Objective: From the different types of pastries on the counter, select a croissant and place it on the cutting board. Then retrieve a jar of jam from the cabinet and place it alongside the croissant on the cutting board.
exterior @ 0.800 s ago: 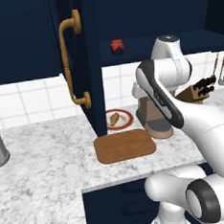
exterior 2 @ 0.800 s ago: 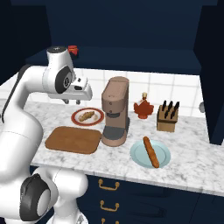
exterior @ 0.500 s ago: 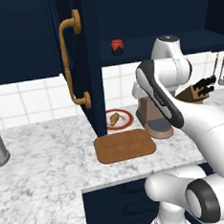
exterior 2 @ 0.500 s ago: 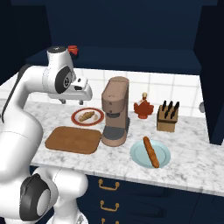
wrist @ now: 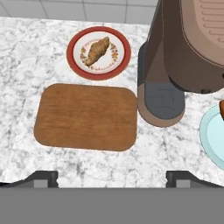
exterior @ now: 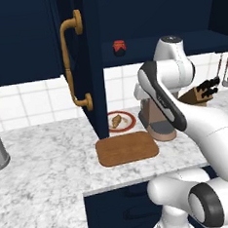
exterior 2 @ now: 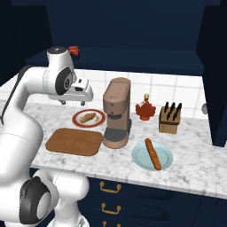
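Observation:
The croissant [wrist: 97,50] lies on a round red-rimmed plate [wrist: 75,61], also seen as croissant [exterior 2: 90,117] and croissant [exterior: 117,120]. In front of that plate rests the bare wooden cutting board [wrist: 87,116] [exterior 2: 74,141] [exterior: 127,148]. My gripper [wrist: 111,178] [exterior 2: 73,103] hangs open and empty high above the board's near edge. The jar of jam [exterior: 119,48] [exterior 2: 73,51] stands on the shelf of the open cabinet [exterior: 93,78], whose door carries a brass handle [exterior: 75,65]. A stick pastry [exterior 2: 153,154] sits on a light blue plate [exterior 2: 166,155].
A brown coffee machine [exterior 2: 117,113] [wrist: 175,52] stands right beside the board. Behind it are a red bottle [exterior 2: 144,110] and a knife block [exterior 2: 170,119]. The open cabinet door juts out over the counter [exterior: 46,156] left of the board.

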Controlling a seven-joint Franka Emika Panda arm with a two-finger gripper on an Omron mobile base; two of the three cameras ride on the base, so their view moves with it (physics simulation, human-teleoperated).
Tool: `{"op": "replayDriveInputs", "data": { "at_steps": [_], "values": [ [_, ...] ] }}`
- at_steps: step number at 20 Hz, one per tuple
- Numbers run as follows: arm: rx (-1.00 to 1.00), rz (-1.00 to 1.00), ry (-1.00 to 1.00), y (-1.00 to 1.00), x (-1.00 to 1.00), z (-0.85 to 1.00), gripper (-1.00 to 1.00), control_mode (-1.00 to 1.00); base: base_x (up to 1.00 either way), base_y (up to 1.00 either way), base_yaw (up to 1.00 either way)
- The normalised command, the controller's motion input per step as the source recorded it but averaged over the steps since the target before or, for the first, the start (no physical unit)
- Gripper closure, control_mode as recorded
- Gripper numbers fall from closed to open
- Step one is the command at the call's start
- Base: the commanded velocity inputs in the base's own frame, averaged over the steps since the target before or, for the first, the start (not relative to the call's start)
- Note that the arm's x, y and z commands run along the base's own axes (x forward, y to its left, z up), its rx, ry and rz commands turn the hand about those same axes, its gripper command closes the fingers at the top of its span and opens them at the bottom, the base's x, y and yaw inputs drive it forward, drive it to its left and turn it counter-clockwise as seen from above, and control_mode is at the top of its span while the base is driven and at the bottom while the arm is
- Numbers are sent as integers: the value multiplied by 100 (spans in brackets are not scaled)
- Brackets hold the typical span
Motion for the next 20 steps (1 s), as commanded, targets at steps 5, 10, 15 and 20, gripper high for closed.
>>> {"op": "replayDriveInputs", "data": {
  "at_steps": [5, 10, 15, 20],
  "values": [
    [0, 1, 0, 0, 0, 0, -100, -100, 0, 0, 0],
    [0, 0, 0, 0, 0, 0, -100, -100, 0, 0, 0],
    [0, 0, -1, 0, -6, 23, -100, -100, 0, 0, 0],
    [0, 1, 0, 0, 0, 48, -100, -100, 0, 0, 0]
  ]
}}
